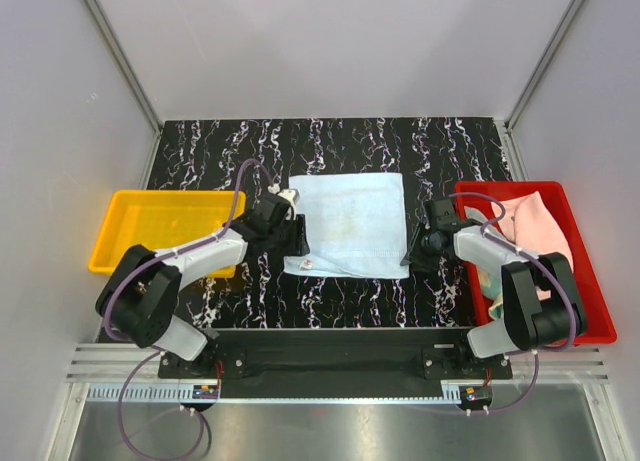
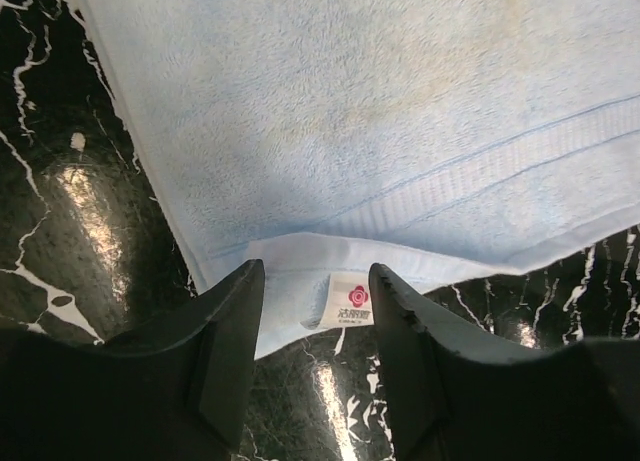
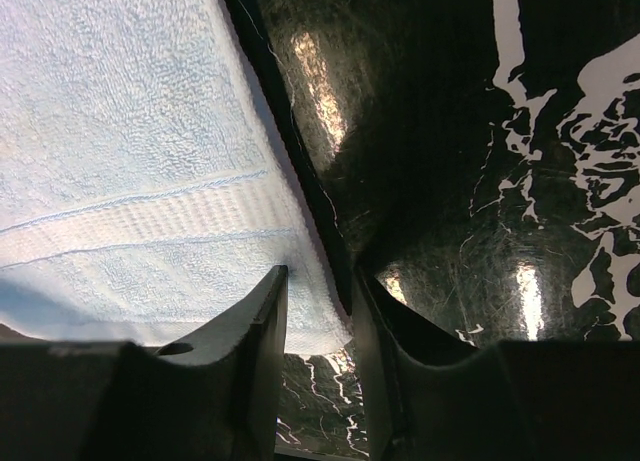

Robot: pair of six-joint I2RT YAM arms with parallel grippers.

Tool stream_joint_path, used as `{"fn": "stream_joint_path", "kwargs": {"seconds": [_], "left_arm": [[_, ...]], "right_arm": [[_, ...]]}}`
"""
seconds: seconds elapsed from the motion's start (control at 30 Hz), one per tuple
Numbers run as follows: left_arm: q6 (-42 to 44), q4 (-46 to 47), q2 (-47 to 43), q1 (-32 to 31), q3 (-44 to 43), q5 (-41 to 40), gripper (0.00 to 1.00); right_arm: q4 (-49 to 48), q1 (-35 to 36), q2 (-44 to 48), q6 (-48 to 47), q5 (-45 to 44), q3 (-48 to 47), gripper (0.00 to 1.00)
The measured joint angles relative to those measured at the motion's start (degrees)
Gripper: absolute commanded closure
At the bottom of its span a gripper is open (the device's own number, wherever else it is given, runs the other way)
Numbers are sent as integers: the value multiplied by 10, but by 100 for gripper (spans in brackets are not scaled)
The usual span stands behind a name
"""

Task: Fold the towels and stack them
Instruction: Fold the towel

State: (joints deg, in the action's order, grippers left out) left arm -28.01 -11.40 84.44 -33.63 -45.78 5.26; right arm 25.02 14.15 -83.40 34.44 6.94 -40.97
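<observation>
Only overhead, pink towel (image 1: 538, 227) inside red tray (image 1: 588, 306).

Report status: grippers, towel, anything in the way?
Left gripper open, straddling near-left corner of blue towel, by its label. Right gripper open at near-right corner. Towel lies flat mid-table. Nothing on it.

The yellow tray (image 1: 150, 226) and red tray (image 1: 585, 311) flank the blue towel (image 1: 355, 221).
</observation>
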Motion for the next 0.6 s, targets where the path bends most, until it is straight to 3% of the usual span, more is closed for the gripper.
{"fn": "stream_joint_path", "kwargs": {"seconds": [0.3,0.6], "left_arm": [[12,-14,23,-1,-9,19,52],[-35,-55,-178,-1,113,1,53]], "right_arm": [[-12,0,8,-1,2,9,60],[-12,0,23,-2,2,11,60]]}}
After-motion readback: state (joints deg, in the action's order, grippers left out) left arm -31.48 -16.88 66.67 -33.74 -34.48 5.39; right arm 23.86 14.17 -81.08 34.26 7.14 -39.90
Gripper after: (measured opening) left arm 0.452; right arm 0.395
